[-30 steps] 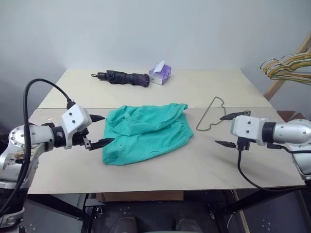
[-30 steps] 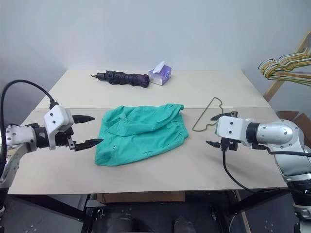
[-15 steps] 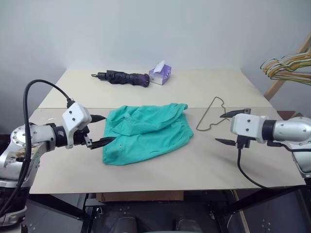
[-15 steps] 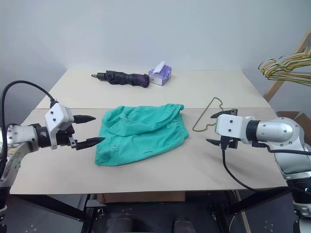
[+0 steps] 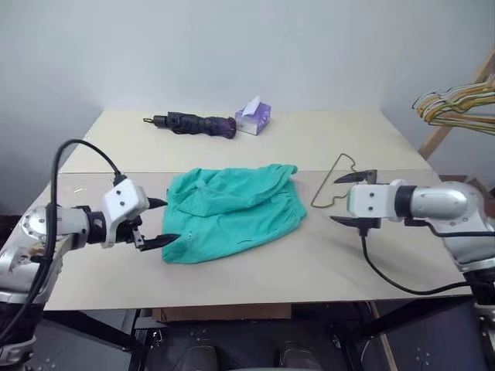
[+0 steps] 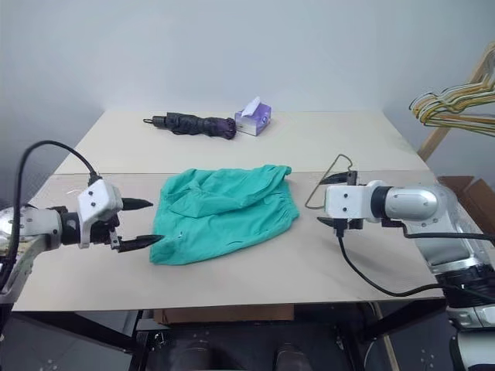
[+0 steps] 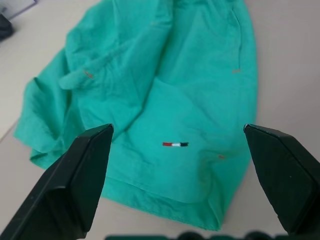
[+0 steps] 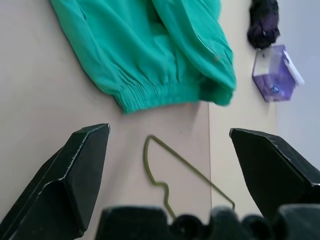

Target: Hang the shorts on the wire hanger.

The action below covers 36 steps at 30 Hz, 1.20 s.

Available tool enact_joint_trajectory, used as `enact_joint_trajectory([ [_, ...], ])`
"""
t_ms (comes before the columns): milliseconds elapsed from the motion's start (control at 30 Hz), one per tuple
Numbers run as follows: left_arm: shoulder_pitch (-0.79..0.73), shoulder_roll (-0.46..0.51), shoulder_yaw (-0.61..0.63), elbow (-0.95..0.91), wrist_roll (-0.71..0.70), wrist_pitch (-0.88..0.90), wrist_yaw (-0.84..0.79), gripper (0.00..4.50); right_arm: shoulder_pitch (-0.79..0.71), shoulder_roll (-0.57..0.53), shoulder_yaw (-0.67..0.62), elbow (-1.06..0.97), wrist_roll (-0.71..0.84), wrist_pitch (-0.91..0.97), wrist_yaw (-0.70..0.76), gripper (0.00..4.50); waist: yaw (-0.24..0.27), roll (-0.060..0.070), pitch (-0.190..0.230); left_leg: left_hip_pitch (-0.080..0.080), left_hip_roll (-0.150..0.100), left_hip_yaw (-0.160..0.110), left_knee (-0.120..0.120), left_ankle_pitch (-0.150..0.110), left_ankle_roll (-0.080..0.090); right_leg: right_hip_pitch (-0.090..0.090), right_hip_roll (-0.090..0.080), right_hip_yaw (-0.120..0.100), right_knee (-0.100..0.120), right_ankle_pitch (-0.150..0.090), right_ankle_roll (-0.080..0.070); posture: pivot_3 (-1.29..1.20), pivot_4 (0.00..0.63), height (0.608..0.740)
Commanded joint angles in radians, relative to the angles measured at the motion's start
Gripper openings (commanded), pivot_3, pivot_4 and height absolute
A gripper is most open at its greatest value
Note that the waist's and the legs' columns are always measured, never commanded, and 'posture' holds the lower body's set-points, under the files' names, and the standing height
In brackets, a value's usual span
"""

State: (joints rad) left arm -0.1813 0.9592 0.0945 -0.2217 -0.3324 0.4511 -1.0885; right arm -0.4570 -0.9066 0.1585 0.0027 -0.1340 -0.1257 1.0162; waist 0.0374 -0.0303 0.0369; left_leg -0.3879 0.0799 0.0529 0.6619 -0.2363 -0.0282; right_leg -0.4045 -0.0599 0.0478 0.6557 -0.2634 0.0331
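From my station I saw my left gripper (image 5: 158, 222) spread wide just beside the crumpled teal-green fabric shorts (image 5: 232, 209), whose only label was a small red, white and dark striped tag (image 7: 175, 144), wordless. They lay mid-table on the pale beige tabletop (image 5: 325, 139). The thin olive-grey wire hanger (image 5: 334, 185) lay flat to their right, my right gripper (image 5: 354, 199) agape over it, grey wall (image 5: 232, 46) behind.

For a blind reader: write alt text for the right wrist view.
The open right gripper hovers over the wire hanger lying on the table, with the teal shorts beyond it.
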Motion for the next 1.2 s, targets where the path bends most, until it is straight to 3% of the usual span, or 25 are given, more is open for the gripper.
enact_joint_trajectory([
  [33, -0.006, 0.04, -0.006, 0.001, 0.022, -0.025, -0.027, 4.5, -0.055, 0.065, 0.063, 0.058, -0.089, -0.073, -0.074, 4.49, -0.001, 0.0, 0.0, 0.0, 0.0, 0.0, 0.0, 0.0, 0.0, 0.0, 0.0, 0.0, 0.0, 0.0, 0.0, 0.1, 0.0, 0.74],
  [433, 0.052, 0.085, 0.01, 0.013, 0.042, -0.049, -0.054, 4.5, -0.291, 0.245, 0.312, 0.562, -0.427, -0.347, -0.327, 4.49, -0.015, 0.0, 0.0, -0.001, 0.0, 0.0, 0.0, 0.0, 0.0, -0.001, 0.0, 0.0, 0.001, 0.0, 0.0, 0.14, 0.0, 0.74],
  [567, 0.093, 0.097, 0.02, 0.003, 0.045, -0.054, -0.053, 4.5, -0.314, 0.268, 0.327, 0.634, -0.416, -0.401, -0.324, 3.62, -0.014, 0.0, 0.0, -0.001, 0.0, 0.0, 0.0, 0.0, 0.0, -0.001, 0.0, 0.0, 0.001, 0.0, 0.0, 0.15, 0.0, 0.74],
  [767, 0.116, 0.093, 0.014, 0.026, 0.01, -0.061, -0.116, 4.5, -0.315, 0.27, 0.335, 0.673, -0.44, -0.419, -0.34, 1.51, -0.014, 0.0, 0.0, 0.001, 0.0, 0.0, 0.0, 0.0, 0.0, 0.0, 0.0, 0.0, 0.002, 0.0, -0.001, 0.15, 0.0, 0.74],
  [900, 0.077, 0.07, -0.054, 0.12, 0.055, -0.123, -0.152, 4.5, -0.31, 0.275, 0.334, 0.672, -0.437, -0.418, -0.332, 0.14, -0.014, 0.0, 0.0, 0.001, 0.0, 0.0, 0.0, 0.0, 0.0, 0.0, 0.0, 0.0, 0.002, 0.0, -0.001, 0.14, 0.0, 0.74],
  [1033, 0.008, 0.046, -0.146, 0.224, 0.131, -0.196, -0.168, 4.5, -0.3, 0.284, 0.325, 0.659, -0.445, -0.384, -0.356, 0.02, -0.014, 0.0, 0.0, 0.001, 0.0, 0.0, 0.0, 0.0, 0.0, 0.0, 0.0, 0.0, 0.002, 0.0, -0.001, 0.12, 0.0, 0.74],
  [1200, -0.07, -0.052, -0.201, 0.355, 0.16, -0.259, -0.157, 4.5, -0.289, 0.284, 0.321, 0.641, -0.45, -0.364, -0.371, 0.02, -0.017, 0.0, 0.0, 0.001, 0.0, 0.001, 0.0, 0.0, 0.0, 0.0, 0.0, 0.001, 0.002, 0.0, -0.001, 0.1, 0.0, 0.74],
])
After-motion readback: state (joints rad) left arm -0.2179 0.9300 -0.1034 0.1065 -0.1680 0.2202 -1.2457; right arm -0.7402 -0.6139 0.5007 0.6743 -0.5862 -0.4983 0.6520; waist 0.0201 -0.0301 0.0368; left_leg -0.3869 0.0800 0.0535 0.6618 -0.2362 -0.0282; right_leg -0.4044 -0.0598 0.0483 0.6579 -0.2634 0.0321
